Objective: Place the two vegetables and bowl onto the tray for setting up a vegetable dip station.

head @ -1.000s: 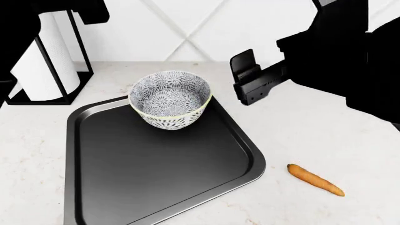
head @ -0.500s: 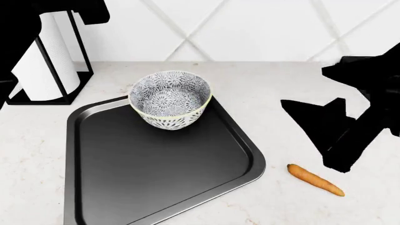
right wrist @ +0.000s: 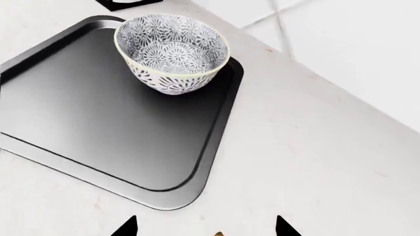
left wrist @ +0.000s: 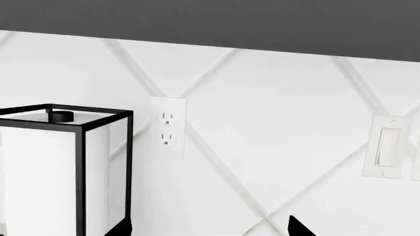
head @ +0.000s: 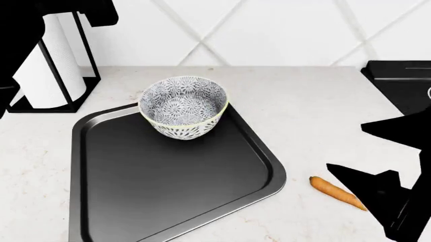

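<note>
The patterned bowl (head: 183, 106) (right wrist: 172, 51) stands upright in a far corner of the dark grey tray (head: 168, 181) (right wrist: 98, 132). One vegetable, an orange carrot (head: 334, 192), lies on the counter to the right of the tray. The other vegetable is out of view. My right gripper (head: 369, 197) (right wrist: 204, 229) hangs open over the carrot's right end. One end of the carrot (right wrist: 219, 234) shows between its fingertips, and I cannot tell whether they touch it. My left gripper (left wrist: 210, 228) is open, empty and raised, facing the wall.
A black-framed paper towel holder (head: 47, 65) (left wrist: 66, 167) stands at the back left, beside the tray. A black cooktop edge (head: 404, 85) sits at the right. An outlet (left wrist: 167, 127) and a light switch (left wrist: 387, 153) are on the tiled wall.
My right arm has swung from beside the bowl, rightward and toward the counter's front, ending over the carrot. The bowl, tray, carrot and left arm have not moved.
</note>
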Controlling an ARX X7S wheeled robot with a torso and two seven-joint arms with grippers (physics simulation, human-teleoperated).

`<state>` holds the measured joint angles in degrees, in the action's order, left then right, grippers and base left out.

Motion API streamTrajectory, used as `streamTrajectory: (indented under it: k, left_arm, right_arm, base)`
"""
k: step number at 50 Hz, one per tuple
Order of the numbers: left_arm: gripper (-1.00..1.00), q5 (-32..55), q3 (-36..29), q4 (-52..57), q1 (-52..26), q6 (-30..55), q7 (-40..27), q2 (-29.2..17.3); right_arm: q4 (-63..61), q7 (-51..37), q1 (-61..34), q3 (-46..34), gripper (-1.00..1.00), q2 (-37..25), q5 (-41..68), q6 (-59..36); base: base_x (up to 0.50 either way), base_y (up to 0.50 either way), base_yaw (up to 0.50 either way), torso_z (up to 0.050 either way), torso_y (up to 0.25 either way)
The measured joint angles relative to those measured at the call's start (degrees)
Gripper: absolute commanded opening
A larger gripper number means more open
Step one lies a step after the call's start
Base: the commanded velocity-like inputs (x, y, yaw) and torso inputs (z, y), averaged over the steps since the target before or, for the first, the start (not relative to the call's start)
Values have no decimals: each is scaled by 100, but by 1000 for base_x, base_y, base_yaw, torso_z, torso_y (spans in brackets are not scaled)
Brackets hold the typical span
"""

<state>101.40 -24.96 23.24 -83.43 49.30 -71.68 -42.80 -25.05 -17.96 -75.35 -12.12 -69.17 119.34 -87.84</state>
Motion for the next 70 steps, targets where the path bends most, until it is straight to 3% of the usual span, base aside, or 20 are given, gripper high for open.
streamTrajectory:
  k: [21,70]
  left_arm:
    - [100,20,-34,18,-23,-18,-14,-15]
    - [100,27,-104,23,-59,-72,-14,-49]
  right_arm:
    - [-245,952,686,-252,100,-212,-1169,-7]
    - [-261,1775,441,-1986,100,-237,-2724,185]
  base:
    - [0,0,0,0,0]
    - [0,0,0,0,0]
